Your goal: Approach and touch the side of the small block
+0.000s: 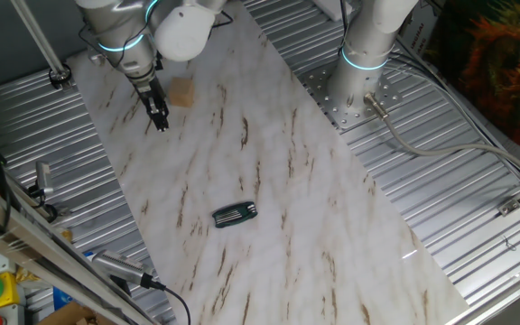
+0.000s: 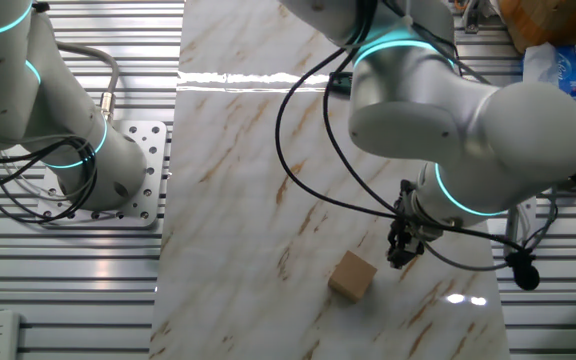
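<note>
The small block (image 1: 181,94) is a light tan wooden cube lying on the marble board near its far left part. It also shows in the other fixed view (image 2: 353,277). My gripper (image 1: 161,122) hangs tip-down just in front and to the left of the block, a small gap away from its side. In the other fixed view the gripper (image 2: 401,255) is to the right of the block, close to the board and apart from it. Its black fingers look pressed together with nothing between them.
A dark ribbed oblong object (image 1: 235,214) lies on the marble board (image 1: 269,181) nearer the front. A second arm's base (image 1: 361,86) stands on a metal plate at the right. Ribbed metal table surface surrounds the board. Cables run at the right.
</note>
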Robot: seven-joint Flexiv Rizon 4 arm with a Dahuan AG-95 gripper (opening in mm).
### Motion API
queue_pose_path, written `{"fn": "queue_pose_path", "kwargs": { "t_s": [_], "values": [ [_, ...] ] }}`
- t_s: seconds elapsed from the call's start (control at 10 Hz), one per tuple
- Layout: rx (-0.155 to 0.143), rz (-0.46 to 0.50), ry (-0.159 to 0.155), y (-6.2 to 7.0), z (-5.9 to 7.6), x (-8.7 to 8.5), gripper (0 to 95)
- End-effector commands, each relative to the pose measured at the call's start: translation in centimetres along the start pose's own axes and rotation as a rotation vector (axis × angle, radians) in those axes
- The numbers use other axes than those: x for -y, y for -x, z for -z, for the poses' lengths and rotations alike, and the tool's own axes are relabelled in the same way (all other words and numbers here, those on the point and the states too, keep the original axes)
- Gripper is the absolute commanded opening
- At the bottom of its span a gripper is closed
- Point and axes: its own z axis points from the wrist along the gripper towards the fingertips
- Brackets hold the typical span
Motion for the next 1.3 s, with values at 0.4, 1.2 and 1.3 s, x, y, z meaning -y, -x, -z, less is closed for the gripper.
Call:
{"fn": "queue_pose_path", "kwargs": {
  "t_s": [0.4,1.2,1.3],
  "values": [
    [0.001,0.006,0.003,0.11,-0.16,-0.12,76.0],
    [0.001,0.024,0.010,0.06,-0.19,-0.09,76.0],
    [-0.001,0.022,0.017,0.02,-0.25,-0.04,76.0]
  ]
}}
